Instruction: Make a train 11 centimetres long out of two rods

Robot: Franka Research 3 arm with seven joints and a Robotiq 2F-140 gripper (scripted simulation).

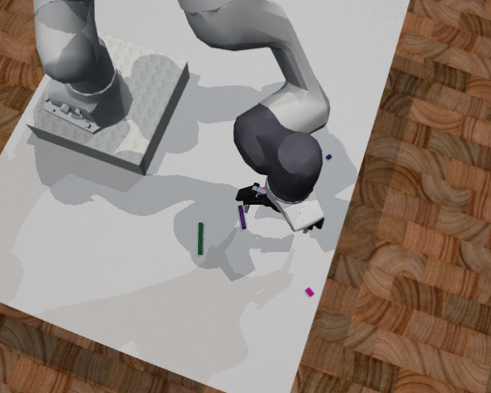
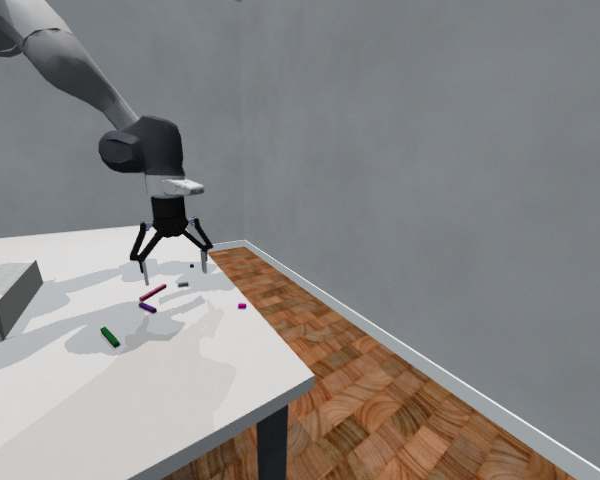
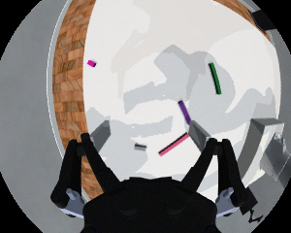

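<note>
Gripper hangs wide and empty above pink rod near the worktop's far right corner, magenta rod lying apart by the right edge.

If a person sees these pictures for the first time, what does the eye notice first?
The black gripper stands out first: it hangs wide open and empty just above the white table, over a pink rod and a small grey rod. Next come the other coloured rods: purple beside the pink one, green further off, magenta near the table's edge.
</note>
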